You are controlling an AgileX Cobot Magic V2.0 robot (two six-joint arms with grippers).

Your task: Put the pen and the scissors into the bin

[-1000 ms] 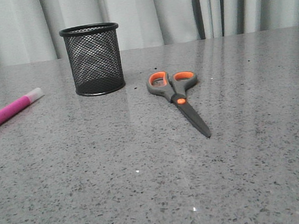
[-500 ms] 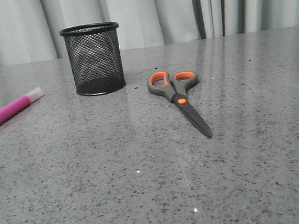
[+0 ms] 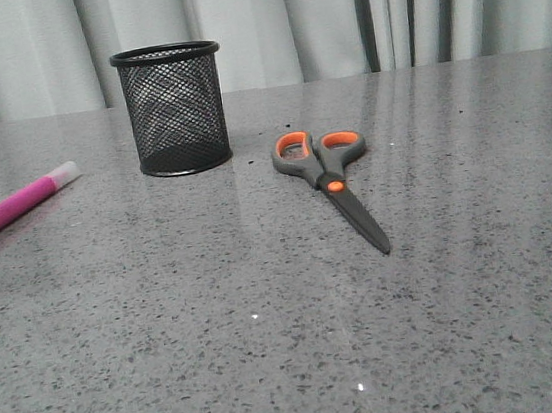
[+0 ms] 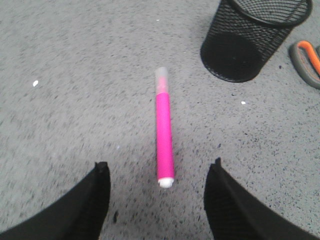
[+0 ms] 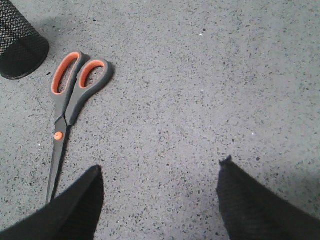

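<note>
Here a speckled grey table (image 3: 273,348) meets pale pleated curtains (image 3: 283,19).

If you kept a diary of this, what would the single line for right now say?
stage: before any pickup | pink pen: flat on table, beyond open left gripper fingertips | grey-orange scissors: on table | black mesh bin: upright, empty | right gripper: open

In the front view the pen (image 3: 14,206) ran off the left edge at its white end. The left wrist view cut the scissors (image 4: 306,61) to part of one handle loop, and the right wrist view cropped the bin (image 5: 19,42).
</note>
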